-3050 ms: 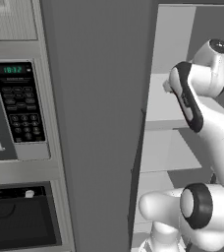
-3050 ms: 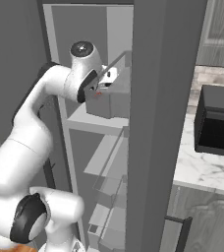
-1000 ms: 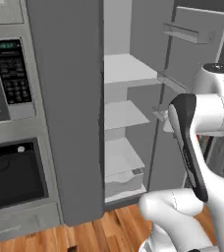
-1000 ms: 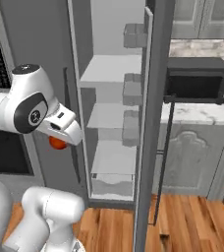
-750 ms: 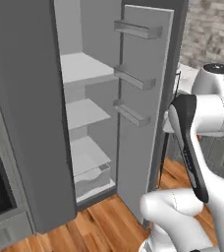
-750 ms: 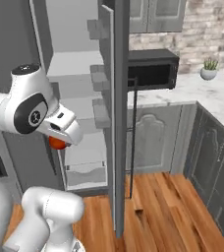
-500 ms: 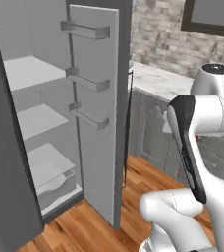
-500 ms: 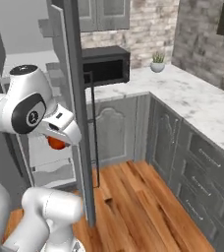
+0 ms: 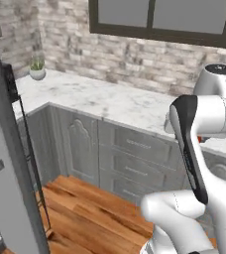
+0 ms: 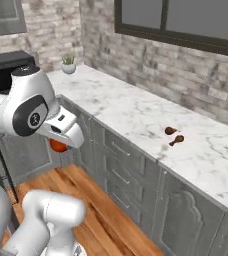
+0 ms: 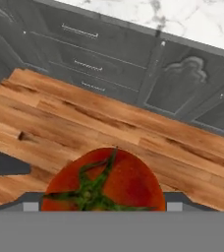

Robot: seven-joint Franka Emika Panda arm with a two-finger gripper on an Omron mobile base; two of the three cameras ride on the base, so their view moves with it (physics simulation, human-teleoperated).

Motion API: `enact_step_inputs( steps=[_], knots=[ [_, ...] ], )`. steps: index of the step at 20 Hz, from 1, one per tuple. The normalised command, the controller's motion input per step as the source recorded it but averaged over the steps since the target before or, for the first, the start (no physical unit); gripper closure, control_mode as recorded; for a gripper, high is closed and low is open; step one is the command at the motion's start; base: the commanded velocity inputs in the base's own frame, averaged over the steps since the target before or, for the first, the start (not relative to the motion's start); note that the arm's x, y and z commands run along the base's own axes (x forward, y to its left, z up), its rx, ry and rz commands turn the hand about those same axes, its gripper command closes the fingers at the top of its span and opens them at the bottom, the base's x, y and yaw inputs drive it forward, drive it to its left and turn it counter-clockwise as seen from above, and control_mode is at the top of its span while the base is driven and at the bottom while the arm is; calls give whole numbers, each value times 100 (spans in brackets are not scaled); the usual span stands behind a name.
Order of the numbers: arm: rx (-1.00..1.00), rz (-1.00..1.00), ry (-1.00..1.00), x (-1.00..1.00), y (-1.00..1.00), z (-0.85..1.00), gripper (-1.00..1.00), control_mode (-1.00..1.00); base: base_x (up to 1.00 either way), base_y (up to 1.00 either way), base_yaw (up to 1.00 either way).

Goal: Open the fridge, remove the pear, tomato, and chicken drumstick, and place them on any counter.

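Note:
A glossy red tomato with a green stalk sits between the two dark fingertips of my gripper, which is shut on it. In the right base view the tomato hangs under the white hand, over the wooden floor in front of the counter. Two small brown lumps lie on that marble top; the nearer one looks like the chicken drumstick. The fridge's open grey door stands at the left edge of the left base view. The pear is the farther brown lump.
Grey cabinets and drawers run under the counter, which turns a corner at a small potted plant. A black microwave stands at the far left. A brick wall and a dark-framed window rise behind.
Both base views have swung away from the open fridge to the counter, so the base has turned. The gripper still holds the tomato in the same pose.

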Motion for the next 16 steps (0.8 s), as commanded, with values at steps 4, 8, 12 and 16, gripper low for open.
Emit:
enact_step_inputs(
  steps=[4, 8, 12, 16],
  knots=[
    [0, 0, 0, 0, 0, 0, 100, 100, 46, -94, -39],
    [0, 0, 0, 0, 0, 0, 100, 100, 65, -59, -41],
    [0, 0, 0, 0, 0, 0, 100, 100, 76, -17, -37],
    [2, -15, 5, 97, -30, -37, 100, -100, 0, 0, 0]
  ],
)
